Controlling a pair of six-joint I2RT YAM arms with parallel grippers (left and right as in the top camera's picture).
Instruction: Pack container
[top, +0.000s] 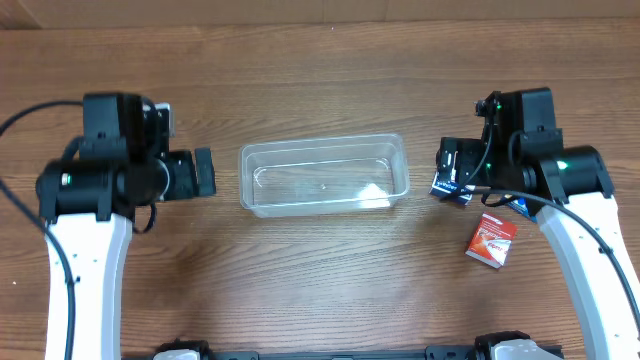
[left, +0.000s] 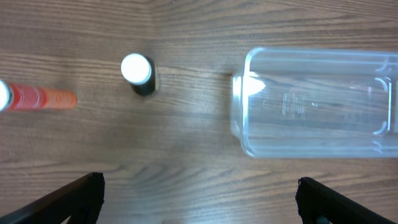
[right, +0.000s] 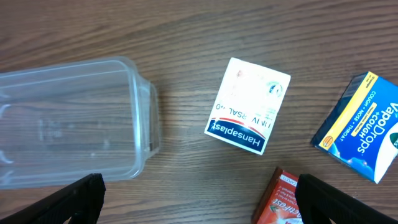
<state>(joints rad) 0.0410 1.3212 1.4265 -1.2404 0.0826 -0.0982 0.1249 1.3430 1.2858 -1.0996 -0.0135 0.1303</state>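
Note:
The clear plastic container (top: 320, 178) lies empty at the table's middle. It also shows in the left wrist view (left: 239, 112) and the right wrist view (right: 148, 118). My left gripper (top: 205, 172) (left: 200, 186) is open and empty, left of the container. My right gripper (top: 447, 165) (right: 199, 186) is open and empty, right of the container. Below it lie a white Hansaplast box (right: 247, 106), a blue and yellow VapoDrops box (right: 364, 127) (top: 452, 190) and a red box (right: 283, 202) (top: 492, 240).
A small black bottle with a white cap (left: 138, 71) stands left of the container. A red-orange tube (left: 37, 98) stands further left. In the overhead view my left arm hides both.

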